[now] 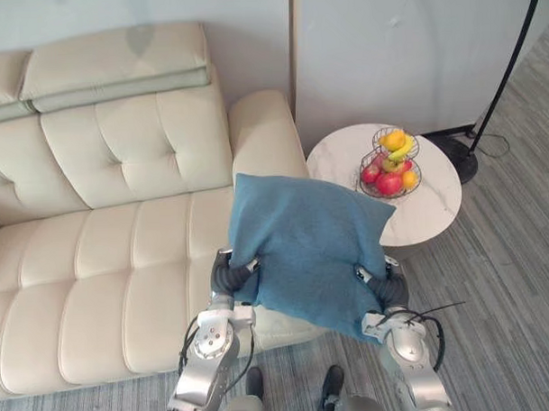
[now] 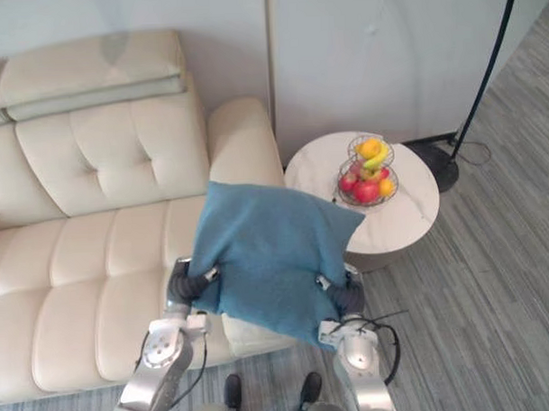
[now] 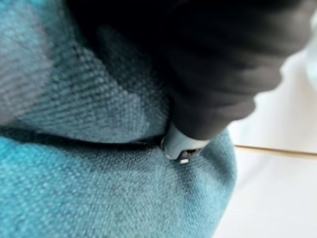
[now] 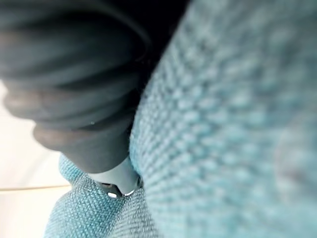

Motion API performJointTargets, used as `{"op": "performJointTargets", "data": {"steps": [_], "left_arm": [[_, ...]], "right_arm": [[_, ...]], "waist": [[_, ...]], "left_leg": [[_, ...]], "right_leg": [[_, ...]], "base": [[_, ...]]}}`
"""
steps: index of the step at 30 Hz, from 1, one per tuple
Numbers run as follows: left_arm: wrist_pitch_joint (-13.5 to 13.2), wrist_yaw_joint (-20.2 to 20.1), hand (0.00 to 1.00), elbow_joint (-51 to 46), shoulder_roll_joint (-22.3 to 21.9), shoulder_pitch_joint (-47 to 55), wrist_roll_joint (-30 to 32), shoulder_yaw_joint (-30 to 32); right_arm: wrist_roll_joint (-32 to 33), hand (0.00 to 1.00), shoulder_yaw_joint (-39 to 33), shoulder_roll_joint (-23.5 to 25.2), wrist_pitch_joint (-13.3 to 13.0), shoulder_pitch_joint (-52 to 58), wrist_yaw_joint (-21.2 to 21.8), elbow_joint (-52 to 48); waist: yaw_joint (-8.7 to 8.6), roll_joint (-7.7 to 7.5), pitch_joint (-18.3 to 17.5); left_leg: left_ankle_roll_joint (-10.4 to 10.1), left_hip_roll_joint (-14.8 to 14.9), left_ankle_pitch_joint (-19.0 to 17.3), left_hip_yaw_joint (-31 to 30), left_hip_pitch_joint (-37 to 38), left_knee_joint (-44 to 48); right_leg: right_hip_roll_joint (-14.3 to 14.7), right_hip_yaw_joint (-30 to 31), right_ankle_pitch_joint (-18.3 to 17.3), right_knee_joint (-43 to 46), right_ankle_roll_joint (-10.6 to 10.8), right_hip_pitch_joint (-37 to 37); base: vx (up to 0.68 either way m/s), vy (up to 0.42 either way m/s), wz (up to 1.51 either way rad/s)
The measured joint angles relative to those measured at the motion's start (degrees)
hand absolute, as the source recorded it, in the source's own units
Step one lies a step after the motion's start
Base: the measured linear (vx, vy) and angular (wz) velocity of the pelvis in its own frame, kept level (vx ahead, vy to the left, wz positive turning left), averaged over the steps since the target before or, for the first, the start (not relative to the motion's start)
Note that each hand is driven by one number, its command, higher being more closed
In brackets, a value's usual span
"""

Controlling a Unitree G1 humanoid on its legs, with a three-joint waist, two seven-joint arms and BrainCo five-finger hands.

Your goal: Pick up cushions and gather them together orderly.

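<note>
**Left eye view.** A blue cushion [image 1: 308,249] is carried clear of the sofa [image 1: 105,256], squeezed between the left hand [image 1: 234,275] on one lower edge and the right hand [image 1: 386,288] on the other. The two-sided hold probably keeps the soft pad flat and level for setting down. Both hands are closed on the fabric, so they clasp it and do not merely press. The sofa seat lies just beyond and beside the left hand. A round table [image 1: 437,213] stands beyond the right hand and carries a two-tier wire basket [image 1: 365,186]. The upper tier holds a banana [image 1: 400,147] with other yellow fruit. The lower tier holds red apples [image 1: 388,182] and an orange-coloured fruit.

**Right eye view.** The arrangement is the same, with the cushion spanning both hands. No other cushion shows on the visible seat, so a gathering spot is a matter of judgement.

**Left wrist view.** The dark cover bears into the blue weave, which bulges round it, with pale sofa past it.

**Right wrist view.** This mirrors the left, with the cover pressed against fabric and the grip hidden.
</note>
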Motion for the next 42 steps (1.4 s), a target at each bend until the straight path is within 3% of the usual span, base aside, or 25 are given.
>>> {"op": "performJointTargets", "data": {"steps": [6,9,10,12,14,16,18,19,20,22,24,25,26,27,28,29,30,31,32,33,35,37,39,40,42], "left_arm": [[-0.82,-0.78,1.0,-0.11,-0.03,3.14,-1.75,-0.08],[-1.0,-1.27,1.0,-0.11,-0.15,2.73,-1.92,-0.2],[-1.1,-1.27,1.0,-0.11,-0.28,2.42,-2.27,-0.23],[-1.1,-1.26,1.0,0.83,-0.44,1.13,-2.89,-0.65],[-1.16,-1.2,1.0,1.85,-1.28,-0.2,-3.26,-1.28],[-1.16,-1.19,1.0,2.96,-1.85,-1.06,-4.58,-2.2],[-1.26,-1.18,1.0,3.08,-2.08,-1.6,-5.01,-4.06],[-1.72,-1.2,1.0,3.67,-2.35,-2.25,-5.0,-5.22],[-2.06,-1.27,1.0,4.86,-2.08,-3.26,-5.0,-5.68],[-2.17,-1.28,1.0,5.61,-0.63,-3.93,-4.99,-5.64],[-2.18,-1.31,1.0,6.74,-0.6,-4.01,-5.0,-5.32],[-2.16,-1.4,1.0,7.07,-0.6,-3.91,-4.99,-5.04],[-2.13,-1.46,1.0,7.1,-0.59,-3.72,-4.99,-4.92],[-2.08,-1.74,1.0,7.1,-0.51,-3.37,-4.99,-4.41],[-2.03,-1.79,1.0,7.11,-0.41,-3.06,-4.98,-3.77],[-2.03,-1.81,1.0,7.08,-0.31,-3.07,-4.97,-3.5],[-2.03,-1.81,1.0,7.08,0.06,-3.07,-4.96,-3.27],[-2.0,-1.84,1.0,7.09,0.41,-3.04,-4.93,-3.29],[-1.96,-2.0,1.0,7.08,0.49,-3.06,-4.9,-3.34],[-1.95,-2.5,1.0,7.08,0.48,-3.09,-4.7,-3.66],[-1.78,-2.71,1.0,7.09,0.16,-3.18,-4.37,-4.82],[-1.69,-2.78,1.0,7.06,-0.17,-3.31,-3.83,-5.18],[-1.64,-2.85,1.0,7.04,-0.19,-3.26,-3.81,-5.34],[-1.63,-2.85,1.0,6.99,-0.19,-3.2,-3.84,-5.32],[-1.49,-2.86,1.0,5.65,-0.14,-2.53,-3.85,-5.13]], "right_arm": [[-1.4,1.0,0.51,-0.36,-0.04,2.14,1.03,-0.63],[-2.37,1.0,0.51,-1.9,-0.09,0.88,0.47,-0.51],[-2.72,1.0,0.49,-2.43,-0.24,-0.46,-0.35,-0.05],[-3.79,1.0,-0.05,-2.73,-0.17,-2.76,-1.61,1.86],[-4.42,1.0,-0.29,-3.91,-0.1,-5.51,-2.86,4.38],[-4.49,1.0,-1.37,-4.19,0.07,-6.44,-3.56,5.53],[-4.5,1.0,-2.85,-4.83,0.07,-6.35,-4.0,5.55],[-4.5,1.0,-3.7,-5.48,0.06,-6.36,-4.17,5.81],[-4.49,1.0,-4.44,-4.91,0.12,-6.48,-4.19,6.57],[-4.59,1.0,-4.71,-2.68,0.36,-6.35,-4.2,6.86],[-4.84,1.0,-4.71,-2.3,0.72,-6.4,-3.91,7.36],[-5.17,1.0,-4.67,-2.23,0.84,-6.64,-3.52,8.19],[-5.67,1.0,-4.64,-2.18,1.21,-6.87,-3.27,8.81],[-5.69,1.0,-4.63,-1.87,1.34,-6.99,-2.78,9.66],[-5.67,1.0,-4.57,-1.09,1.34,-6.93,-2.5,10.42],[-5.65,1.0,-4.53,-0.59,1.39,-6.74,-2.39,10.55],[-5.64,1.0,-4.53,-0.06,1.48,-6.67,-2.15,10.54],[-5.64,1.0,-4.54,0.05,1.48,-6.69,-2.06,10.5],[-5.63,1.0,-4.55,-0.01,1.48,-6.7,-2.01,10.49],[-5.63,1.0,-4.57,-0.17,1.47,-6.7,-2.02,10.43],[-5.64,1.0,-4.64,-2.0,1.47,-6.71,-2.08,10.4],[-5.64,1.0,-4.66,-2.53,1.49,-6.55,-2.18,10.31],[-5.64,1.0,-4.67,-2.19,2.09,-4.71,-2.27,7.79],[-5.64,1.0,-4.66,-2.09,2.4,-3.73,-2.32,5.71],[-5.63,1.0,-4.53,-2.02,2.67,-1.15,-2.46,-1.18]], "waist": [[0.13,0.14,-2.47],[0.22,0.25,-2.47],[0.26,0.51,-2.54],[-0.09,-0.11,-2.65],[-0.38,-0.26,-2.5],[-1.2,0.18,-2.8],[-2.33,2.39,-4.27],[-2.62,3.66,-5.12],[-2.68,3.13,-5.17],[-2.9,-0.29,-4.59],[-2.8,-1.07,-4.04],[-2.52,-0.95,-3.39],[-2.43,-0.43,-2.5],[-2.78,0.3,-1.33],[-3.34,0.75,-0.71],[-3.69,0.61,-0.33],[-3.79,-0.06,0.16],[-3.79,-0.58,0.32],[-4.04,-0.82,0.28],[-4.86,-1.36,0.05],[-5.34,-1.85,-0.39],[-5.32,-0.35,-0.59],[-4.74,-0.43,-0.55],[-4.19,-0.37,-0.52],[-2.19,-0.51,-0.31]], "left_leg": [[-0.28,0.12,-0.34,-2.37,-0.61,1.78],[-0.39,-0.18,-1.46,-6.35,-6.28,8.03],[0.44,-0.12,-1.69,-6.82,-8.91,8.74],[6.81,1.5,-4.69,1.13,-10.54,8.8],[8.14,5.49,-6.4,11.84,-12.54,17.51],[7.18,9.72,-6.91,20.28,-10.68,21.95],[3.52,11.19,-5.75,21.83,-8.64,19.57],[-1.12,10.77,-3.22,21.24,-6.69,15.67],[-2.25,8.94,-2.57,20.74,-5.84,13.9],[0.39,3.98,-3.35,19.8,-5.95,14.55],[2.96,2.46,-6.51,19.55,-7.51,19.13],[3.98,1.77,-7.86,19.56,-7.37,20.3],[5.01,0.95,-8.79,19.55,-6.9,20.78],[5.5,0.8,-9.94,19.19,-5.82,20.79],[6.1,0.68,-10.84,18.12,-5.54,20.59],[6.32,0.02,-11.31,17.01,-5.21,19.86],[7.0,-1.39,-11.09,15.8,-4.47,18.16],[7.53,-2.75,-10.79,15.19,-3.78,16.53],[7.52,-3.55,-10.51,15.19,-3.32,15.44],[6.8,-5.21,-9.24,15.3,-2.64,13.81],[7.53,-8.07,-9.28,14.2,-2.39,14.47],[7.48,-7.64,-10.05,11.26,-2.81,16.37],[6.2,-5.56,-12.44,10.44,-3.43,22.45],[5.98,-4.19,-13.68,10.77,-4.55,27.21],[6.05,0.79,-15.11,11.25,-10.76,46.48]], "right_leg": [[0.26,-2.39,-0.03,-0.62,0.1,1.95],[-0.52,-6.89,-1.63,2.28,-0.14,0.54],[-1.13,-9.1,-2.89,4.48,-0.45,-1.21],[-4.01,-14.64,-2.57,4.64,-1.17,-1.9],[-6.69,-17.55,-2.56,6.15,-1.18,-2.38],[-8.87,-20.86,-1.89,6.43,-0.14,-1.09],[-9.83,-23.87,-0.72,6.48,1.59,-0.54],[-10.25,-24.74,0.35,6.54,3.09,-0.51],[-11.59,-25.05,1.09,6.6,3.63,-0.12],[-17.17,-23.53,3.35,8.23,5.17,0.08],[-21.75,-22.0,4.55,14.67,5.04,-1.87],[-23.99,-20.52,5.77,18.85,3.22,-3.25],[-25.85,-18.03,7.73,23.44,0.1,-5.3],[-26.24,-11.2,6.29,29.04,-1.28,-8.75],[-23.12,-5.28,0.99,32.75,1.24,-10.76],[-20.49,-2.41,-2.39,34.0,2.25,-11.79],[-15.23,1.71,-6.29,34.32,3.41,-13.39],[-10.66,3.81,-8.53,33.23,4.48,-14.31],[-8.3,3.65,-9.07,31.87,4.6,-14.57],[-5.75,3.12,-9.02,29.32,3.08,-14.96],[-4.77,2.56,-8.95,25.15,-3.72,-14.38],[-3.81,1.31,-9.47,20.8,-3.19,-10.57],[-2.2,-0.11,-9.02,16.77,-3.03,-6.14],[-1.28,-0.12,-8.98,15.49,-3.08,-4.43],[0.7,1.02,-9.09,12.44,-3.26,0.54]], "base": [[0.02,-0.001,0.19],[-0.09,-0.002,0.86],[-0.11,0.019,0.69],[-0.09,0.062,1.15],[-0.02,0.15,0.96],[0.02,0.231,0.95],[0.01,0.359,0.91],[0.01,0.426,0.65],[0.0,0.461,0.63],[0.0,0.537,0.48],[-0.01,0.437,0.22],[-0.03,0.459,0.05],[-0.04,0.515,0.0],[-0.03,0.335,0.19],[-0.01,0.291,0.32],[0.0,0.224,0.4],[0.02,0.188,0.35],[0.06,0.188,0.38],[0.13,0.125,0.6],[0.16,0.069,0.73],[0.23,0.032,0.52],[0.3,0.018,0.33],[0.3,-0.019,0.31],[0.26,-0.034,0.0],[0.26,0.011,-0.4]]}}
